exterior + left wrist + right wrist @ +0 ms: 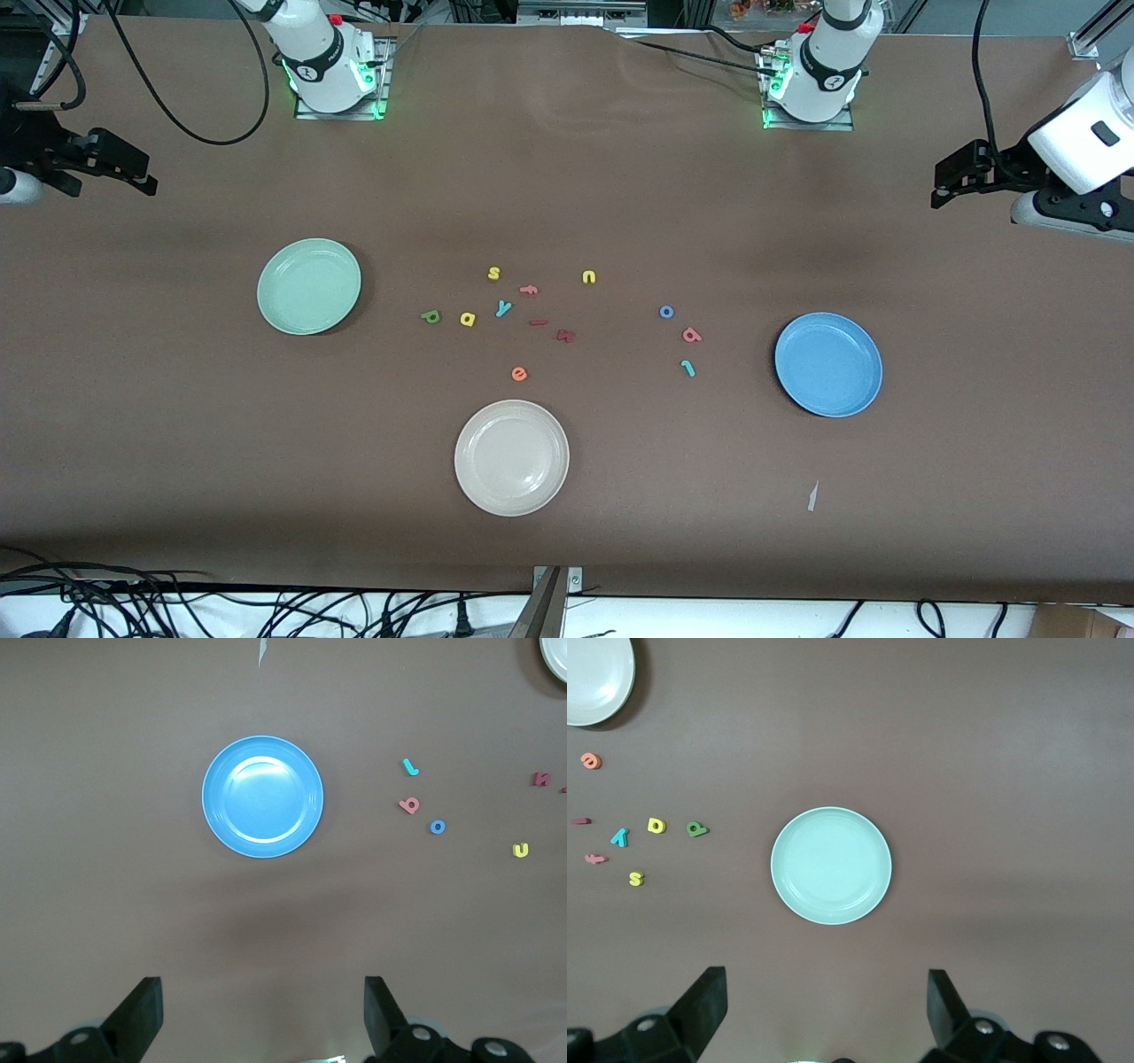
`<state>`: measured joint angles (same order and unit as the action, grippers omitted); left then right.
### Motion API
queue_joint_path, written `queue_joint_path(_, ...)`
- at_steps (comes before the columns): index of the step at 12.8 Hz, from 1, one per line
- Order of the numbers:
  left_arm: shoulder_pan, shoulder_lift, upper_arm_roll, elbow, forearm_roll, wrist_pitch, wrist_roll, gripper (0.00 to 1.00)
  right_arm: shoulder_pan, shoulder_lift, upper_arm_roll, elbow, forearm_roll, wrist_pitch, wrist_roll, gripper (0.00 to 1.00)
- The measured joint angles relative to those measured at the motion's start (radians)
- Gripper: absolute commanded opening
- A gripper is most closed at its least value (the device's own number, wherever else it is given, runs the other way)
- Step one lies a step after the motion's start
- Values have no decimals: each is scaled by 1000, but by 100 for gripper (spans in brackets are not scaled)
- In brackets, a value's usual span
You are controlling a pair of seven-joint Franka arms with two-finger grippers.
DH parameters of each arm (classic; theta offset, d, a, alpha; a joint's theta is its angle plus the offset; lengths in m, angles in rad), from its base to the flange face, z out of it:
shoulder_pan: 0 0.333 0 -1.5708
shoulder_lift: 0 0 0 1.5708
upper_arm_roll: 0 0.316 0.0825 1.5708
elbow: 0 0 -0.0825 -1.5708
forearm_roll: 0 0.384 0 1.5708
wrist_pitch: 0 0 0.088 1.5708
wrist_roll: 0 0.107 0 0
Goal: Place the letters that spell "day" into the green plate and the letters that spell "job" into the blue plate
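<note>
Lowest in the front view sits the round cream-white plate (511, 457), no part of the task, with the orange foam "e" (519, 374) just above it.

The round pale mint-green plate (308, 286) lies toward the right arm's end of the table, the round sky-blue plate (828, 363) toward the left arm's end; both hold nothing yet. Beside the green plate lie the dark green foam "d" (431, 316), the yellow foam "a" (468, 319) and the light blue foam "y" (503, 308). Near the blue plate lie the blue foam ring "o" (666, 312), the salmon-red foam "b" (692, 335) and the teal hook-shaped foam "j" (687, 368).

The right gripper (824, 1005) hangs over the green plate, the left gripper (261, 1010) over the blue plate — both with jaws spread wide and holding nothing.

Risks, as I judge them: the yellow foam "s" (493, 274) and yellow foam "u" (589, 277) match the "a" in colour, so a wrong pick is easy; the pink foam "f" (529, 289) lies close to the "y" and could be nudged or pinched along with it; thin flat letters may slip from the fingertips.

No brand or label can be read — only the letters themselves.
</note>
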<state>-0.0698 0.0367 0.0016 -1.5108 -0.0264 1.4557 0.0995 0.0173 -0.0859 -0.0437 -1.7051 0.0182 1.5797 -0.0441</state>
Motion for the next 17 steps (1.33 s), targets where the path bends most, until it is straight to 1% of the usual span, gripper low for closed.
queue_joint_path(13, -1, 0, -1, 1, 0, 0, 0, 100, 0, 1, 1, 0, 0, -11, 0, 100)
queue_joint_path(17, -1, 0, -1, 1, 0, 0, 0, 100, 7, 25, 5, 0, -1, -16, 0, 100)
